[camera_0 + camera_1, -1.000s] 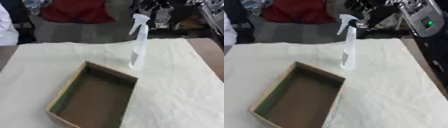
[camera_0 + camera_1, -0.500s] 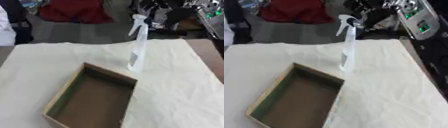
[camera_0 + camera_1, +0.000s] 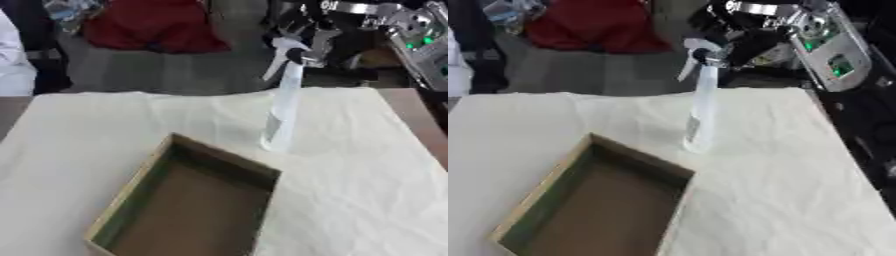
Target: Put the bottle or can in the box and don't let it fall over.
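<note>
spray bottle (image 3: 700, 112) upright, long axis vertical, nozzle pointing left | box (image 3: 188, 202) near, empty | right hand (image 3: 741, 30) at sprayer head, grip unclear

— What carried everything in the scene?

— A table draped in a creased cream cloth (image 3: 367, 190), its bare brown top showing only at the right edge (image 3: 416, 112) and at the far left corner.

— And what lay on the cloth?

— Two things. An open, shallow brown cardboard box with green inner walls (image 3: 188, 205) sat askew near the front left, its far corner pointing toward the middle. A tall clear plastic spray bottle with a white trigger head (image 3: 700, 117) stood upright just beyond that corner, close to the box but apart from it, base resting on the cloth.
</note>
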### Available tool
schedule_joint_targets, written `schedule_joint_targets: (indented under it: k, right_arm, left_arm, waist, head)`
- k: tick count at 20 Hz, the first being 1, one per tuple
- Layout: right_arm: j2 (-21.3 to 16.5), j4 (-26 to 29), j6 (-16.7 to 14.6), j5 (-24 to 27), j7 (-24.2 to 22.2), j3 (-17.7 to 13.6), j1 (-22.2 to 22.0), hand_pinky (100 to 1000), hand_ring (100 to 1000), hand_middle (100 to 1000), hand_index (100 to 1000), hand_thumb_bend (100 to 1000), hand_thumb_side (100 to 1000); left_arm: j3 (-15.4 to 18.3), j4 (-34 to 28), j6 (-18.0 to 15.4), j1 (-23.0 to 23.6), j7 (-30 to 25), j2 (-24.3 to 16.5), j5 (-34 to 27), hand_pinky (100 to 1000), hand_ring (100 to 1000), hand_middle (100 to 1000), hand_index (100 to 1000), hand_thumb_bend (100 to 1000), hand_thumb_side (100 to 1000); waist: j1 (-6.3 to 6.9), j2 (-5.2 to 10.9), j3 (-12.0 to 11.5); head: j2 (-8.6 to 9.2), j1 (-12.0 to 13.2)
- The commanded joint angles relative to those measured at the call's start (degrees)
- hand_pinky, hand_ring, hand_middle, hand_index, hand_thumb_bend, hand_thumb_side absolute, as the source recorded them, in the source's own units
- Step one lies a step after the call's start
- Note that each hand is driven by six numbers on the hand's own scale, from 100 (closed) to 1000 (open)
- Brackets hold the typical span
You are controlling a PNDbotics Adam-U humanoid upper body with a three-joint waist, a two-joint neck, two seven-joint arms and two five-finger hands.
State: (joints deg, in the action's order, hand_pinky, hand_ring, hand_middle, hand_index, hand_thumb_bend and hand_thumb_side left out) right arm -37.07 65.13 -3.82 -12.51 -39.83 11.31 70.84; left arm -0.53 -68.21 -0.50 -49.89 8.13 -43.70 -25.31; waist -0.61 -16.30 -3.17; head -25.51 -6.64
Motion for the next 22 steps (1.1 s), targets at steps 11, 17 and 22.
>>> schedule_joint_targets:
  k: [11, 17, 22]
  right_arm:
    - [-2.8, 0.0, -0.2, -0.5, -0.4, -1.1, 0.7, 896, 912, 871, 895, 235, 307]
    - [-2.8, 0.3, -0.4, 0.0, -1.3, -0.8, 0.7, 894, 906, 870, 894, 239, 274]
    - [-2.9, 0.5, -0.4, 0.1, -1.6, -0.6, 0.6, 894, 904, 870, 893, 241, 266]
  left_arm:
    - [1.0, -1.4, -0.2, -0.4, 0.3, -2.8, -0.5, 881, 826, 771, 859, 346, 688]
    - [1.1, -1.4, -0.2, -0.3, 0.4, -2.7, -0.6, 882, 826, 769, 860, 342, 692]
    - [1.1, -1.4, -0.2, -0.3, 0.4, -2.5, -0.7, 882, 826, 769, 861, 341, 694]
  waist:
    - [0.15, -0.07, -0.7]
    - [0.45, -0.43, -0.6]
    - [0.55, -0.72, -0.6]
  head:
    - [0.81, -0.4]
    - [0.72, -0.6]
    - [0.80, -0.8]
